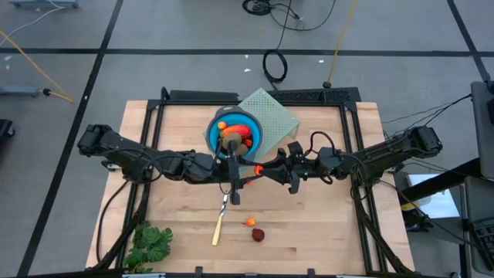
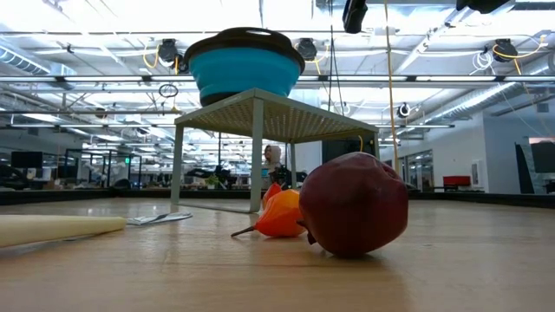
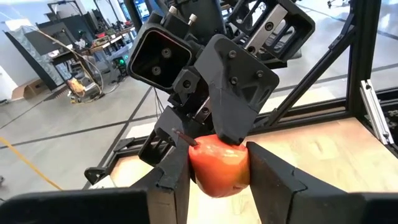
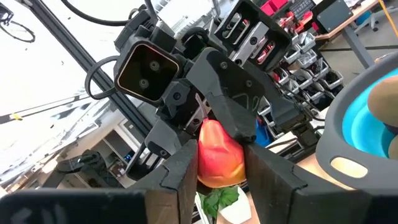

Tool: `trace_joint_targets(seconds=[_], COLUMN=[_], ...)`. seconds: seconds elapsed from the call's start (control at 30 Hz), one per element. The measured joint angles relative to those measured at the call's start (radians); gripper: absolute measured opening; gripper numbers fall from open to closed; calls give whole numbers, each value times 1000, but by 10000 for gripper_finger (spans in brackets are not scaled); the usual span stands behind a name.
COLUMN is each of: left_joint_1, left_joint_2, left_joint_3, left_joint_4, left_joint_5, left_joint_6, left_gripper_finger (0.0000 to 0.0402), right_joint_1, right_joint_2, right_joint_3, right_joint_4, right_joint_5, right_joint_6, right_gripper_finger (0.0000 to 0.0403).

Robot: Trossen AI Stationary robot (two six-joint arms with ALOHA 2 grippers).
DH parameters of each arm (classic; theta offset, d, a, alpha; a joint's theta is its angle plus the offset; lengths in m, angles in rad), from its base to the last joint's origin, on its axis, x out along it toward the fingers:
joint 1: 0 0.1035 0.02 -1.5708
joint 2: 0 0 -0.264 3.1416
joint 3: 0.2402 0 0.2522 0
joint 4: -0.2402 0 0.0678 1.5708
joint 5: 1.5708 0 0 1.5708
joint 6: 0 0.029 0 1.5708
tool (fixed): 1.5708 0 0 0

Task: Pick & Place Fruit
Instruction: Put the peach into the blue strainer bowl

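Note:
An orange-red fruit (image 1: 255, 169) with a short stem hangs above the table's middle, just near of the blue bowl (image 1: 255, 139). Both grippers are shut on it: my left gripper (image 1: 241, 173) from the left and my right gripper (image 1: 267, 167) from the right. The bowl stands on a perforated raised stand (image 1: 272, 114) and holds several fruit pieces (image 1: 235, 133). A dark red ball (image 1: 258, 234) and a small orange bit (image 1: 250, 222) lie on the table's near part. My left gripper pinches the fruit's lower half (image 3: 214, 174) between its two fingers, which reach in level from the table's left. The fruit is lifted clear of the table, stem end toward the other gripper. My right gripper pinches the same fruit's body (image 4: 217, 163) between its two fingers, coming level from the table's right. My left gripper's finger (image 4: 230, 118) covers the fruit's far end. The fruit hangs clear of the table.
A utensil with a thin cream handle (image 1: 218, 227) and a metal end lies near the middle front. A leafy green bunch (image 1: 150, 244) sits at the near left corner. Black frame rails (image 1: 351, 139) run along the table's sides.

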Motion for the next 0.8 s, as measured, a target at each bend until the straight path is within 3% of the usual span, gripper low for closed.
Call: trace_joint_targets(seconds=[0.2,0.5,0.8], left_joint_1=[0,1,19], left_joint_2=[0,-2,-2], left_joint_3=[0,0,0], left_joint_4=[10,16,9], left_joint_5=[0,30,62], left_joint_6=[8,-36,-80], left_gripper_finger=[124,136,138], right_joint_1=[0,-6,-6], right_joint_2=[0,1,2], right_joint_3=[0,-2,-2], right_joint_4=[2,3,3], right_joint_5=[1,-3,-6], right_joint_6=[9,-159,-196], right_gripper_finger=[117,117,117])
